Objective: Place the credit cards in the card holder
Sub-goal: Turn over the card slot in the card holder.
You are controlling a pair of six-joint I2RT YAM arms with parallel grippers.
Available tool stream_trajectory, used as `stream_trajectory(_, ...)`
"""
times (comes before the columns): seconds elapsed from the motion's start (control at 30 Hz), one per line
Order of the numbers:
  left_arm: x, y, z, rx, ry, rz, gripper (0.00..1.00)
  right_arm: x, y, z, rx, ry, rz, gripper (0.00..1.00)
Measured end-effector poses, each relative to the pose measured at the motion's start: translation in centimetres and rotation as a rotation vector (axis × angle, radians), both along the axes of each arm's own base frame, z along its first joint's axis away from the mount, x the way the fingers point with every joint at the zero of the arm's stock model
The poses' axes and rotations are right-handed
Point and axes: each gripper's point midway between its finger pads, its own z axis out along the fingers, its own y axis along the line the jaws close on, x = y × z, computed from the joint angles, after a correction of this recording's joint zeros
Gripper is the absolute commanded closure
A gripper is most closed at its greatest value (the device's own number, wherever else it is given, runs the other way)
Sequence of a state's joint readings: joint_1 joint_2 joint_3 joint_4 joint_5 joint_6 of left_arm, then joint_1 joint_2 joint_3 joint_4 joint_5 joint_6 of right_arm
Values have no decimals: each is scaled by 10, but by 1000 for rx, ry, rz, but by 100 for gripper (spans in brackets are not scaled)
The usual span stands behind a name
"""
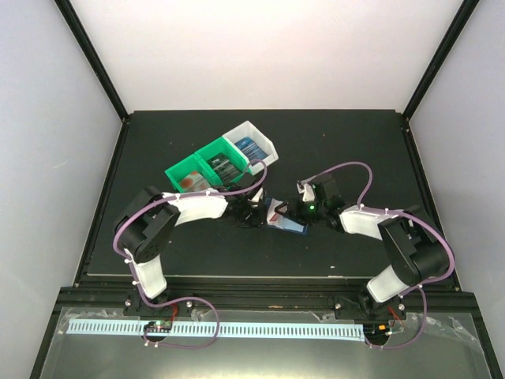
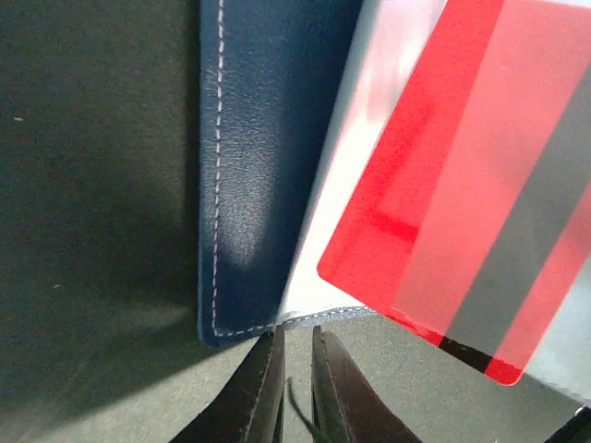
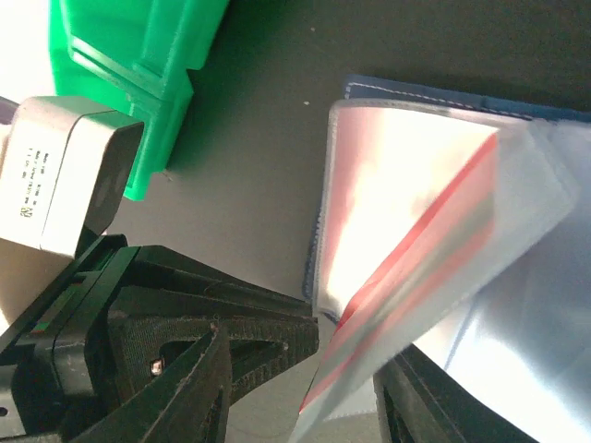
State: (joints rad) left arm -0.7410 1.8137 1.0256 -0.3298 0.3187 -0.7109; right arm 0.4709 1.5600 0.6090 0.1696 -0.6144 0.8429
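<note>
Gently feed the red card into the card holder, left gripper by the holder's edge; your right gripper straddles the card half-open, grip unclear.

Both arms meet mid-surface, left tool and right tool on either side of the open card holder. There's a red-and-white card at it. The green-and-white bin sits just beyond, far-left, with more cards inside.
</note>
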Motion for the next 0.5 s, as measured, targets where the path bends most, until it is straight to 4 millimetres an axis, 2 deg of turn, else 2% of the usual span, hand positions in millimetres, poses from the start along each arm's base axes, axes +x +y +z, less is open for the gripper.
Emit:
stream_trajectory(0.23, 4, 6, 4, 25, -27, 26, 89, 6, 4, 11, 6, -32, 12, 56)
stream_trajectory(0.5, 7, 8, -3, 44, -23, 34, 89, 10, 5, 8, -28, -24, 17, 57)
